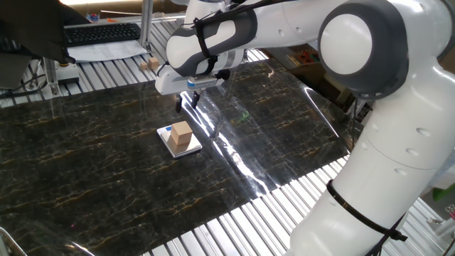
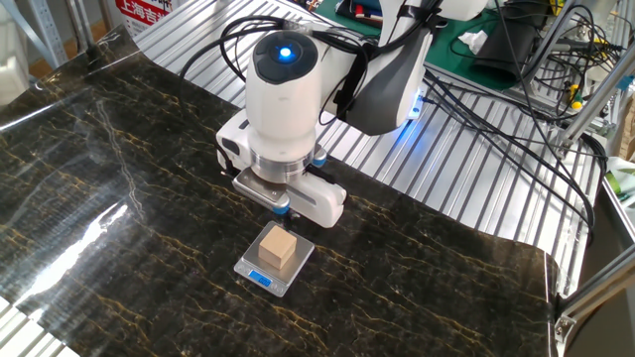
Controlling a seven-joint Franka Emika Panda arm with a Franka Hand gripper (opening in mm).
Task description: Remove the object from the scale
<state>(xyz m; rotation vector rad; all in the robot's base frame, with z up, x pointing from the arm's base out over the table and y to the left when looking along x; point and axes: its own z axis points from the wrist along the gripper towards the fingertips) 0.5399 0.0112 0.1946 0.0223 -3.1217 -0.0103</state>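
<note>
The object, a light-brown wooden cube point(image 1: 180, 133), sits on the scale point(image 1: 191, 148), a thin white-silver square plate with a blue mark at one edge. Both lie on the dark marble mat. In the other fixed view the cube point(image 2: 279, 248) rests in the middle of the scale point(image 2: 301, 260). My gripper point(image 1: 187, 102) hangs just behind and above the cube and does not touch it. Its fingers stand slightly apart and hold nothing. In the other fixed view the gripper point(image 2: 283, 207) is mostly hidden under the white wrist.
A second, smaller tan block point(image 1: 149, 64) lies on the metal slats behind the mat, near a keyboard point(image 1: 103, 33). The arm's white body point(image 1: 370, 142) fills the right side. Cables point(image 2: 516, 109) run over the slats at the back.
</note>
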